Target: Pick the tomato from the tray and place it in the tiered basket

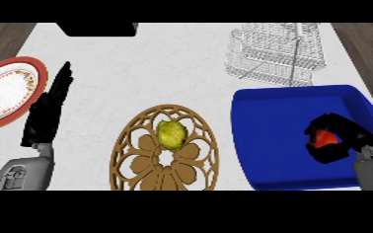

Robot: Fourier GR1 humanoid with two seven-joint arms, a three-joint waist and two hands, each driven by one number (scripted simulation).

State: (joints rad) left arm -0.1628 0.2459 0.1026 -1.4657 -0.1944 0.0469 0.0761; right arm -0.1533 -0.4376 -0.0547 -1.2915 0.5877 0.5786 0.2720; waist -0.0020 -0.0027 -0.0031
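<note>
Tomato (324,138) gripped in the blue tray (284,128), not yet carried to the tiered basket (273,54).

My right hand (342,140) sits low over the tray's right side, its fingers curled round the tomato so that only a red patch shows between them; whether it has left the tray's floor I cannot tell. By my judgement the pick is nearly done, and the lift, the carry to the wire basket just beyond the tray's far edge, and the release are all left. My left hand (47,108) rests well to the tray's left, fingers straight and together, pointing away from me, beside a red-rimmed plate (18,89). A wooden trivet (138,163) bearing a green fruit (170,134) lies on the table (146,64) just left of the tray.
</note>
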